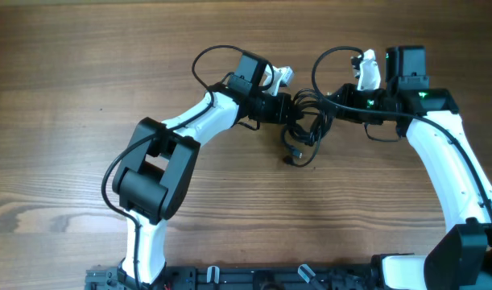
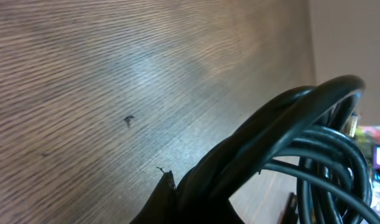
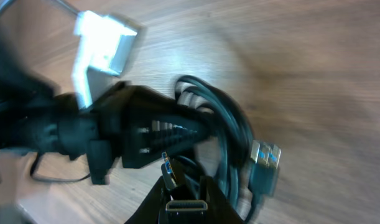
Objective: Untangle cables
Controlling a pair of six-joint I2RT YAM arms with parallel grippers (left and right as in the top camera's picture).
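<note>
Overhead, your left end effector [image 1: 288, 107] and right end effector [image 1: 332, 99] both clench the cables [image 1: 304, 134]; pulling apart hard could cinch the tangle.

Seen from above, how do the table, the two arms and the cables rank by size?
1. table
2. left arm and right arm, about alike; the frame cuts off the right
3. cables

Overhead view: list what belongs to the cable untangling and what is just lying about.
Job: cables, bunched in a tangle; left fingers, shut on them; right fingers, shut on them.
Lying about: wooden table, merely the surface.
</note>
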